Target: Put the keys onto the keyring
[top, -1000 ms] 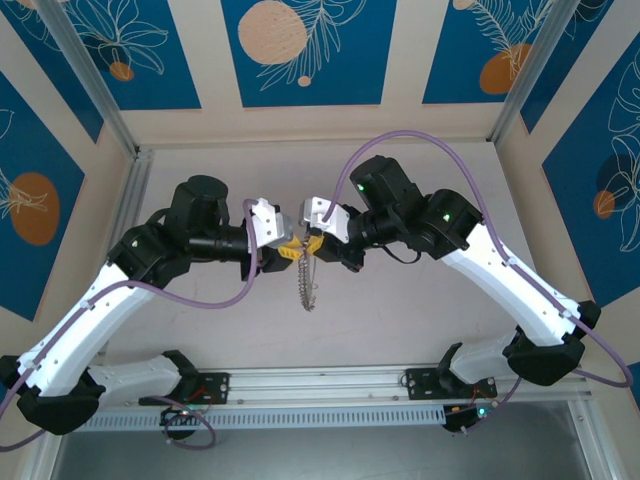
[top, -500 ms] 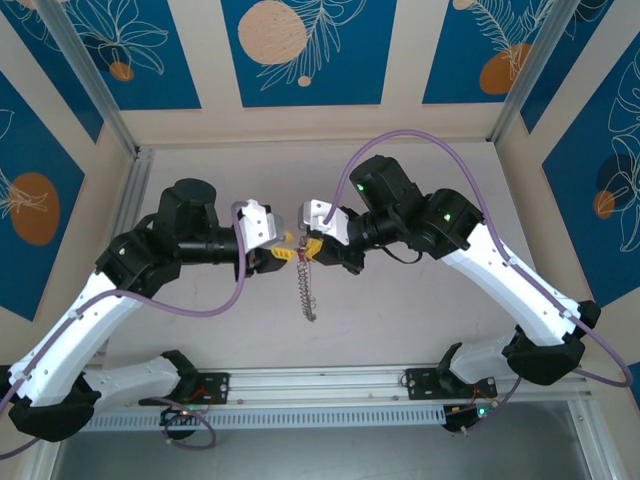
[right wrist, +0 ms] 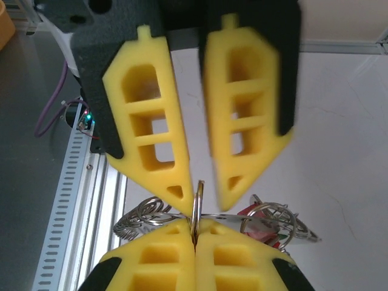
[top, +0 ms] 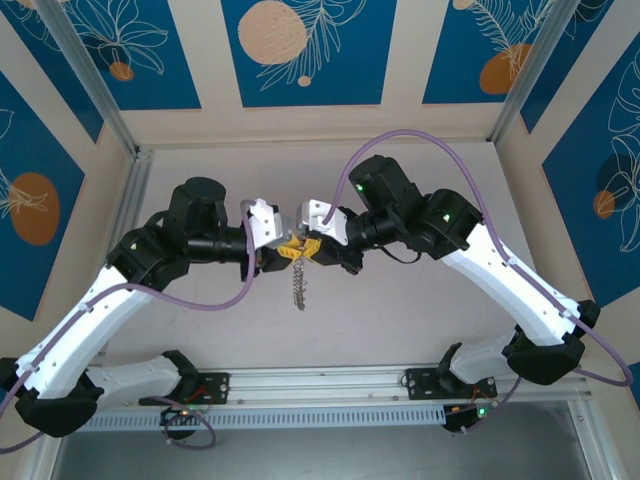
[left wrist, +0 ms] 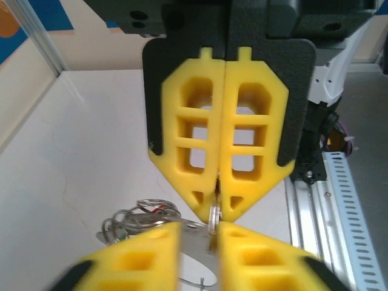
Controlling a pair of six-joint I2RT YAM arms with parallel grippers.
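White tabletop (top: 400,320) below – both grippers meet mid-air: right gripper (right wrist: 195,233) pinched shut on the keyring (right wrist: 198,206), left gripper (left wrist: 216,209) closing on its rim. Keys unseen; threading looks unfinished.

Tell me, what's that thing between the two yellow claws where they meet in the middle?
A thin metal keyring, seen edge-on between the left gripper and the right gripper in the right wrist view, with small silvery pieces bunched on it. The top view shows them dangling.

You are looking at a robot test cell, like in a lab. A white table (top: 400,310) sits inside aluminium framing (top: 95,85), with printed blue panels (top: 300,45) (leaf and orange circle pattern) as walls.
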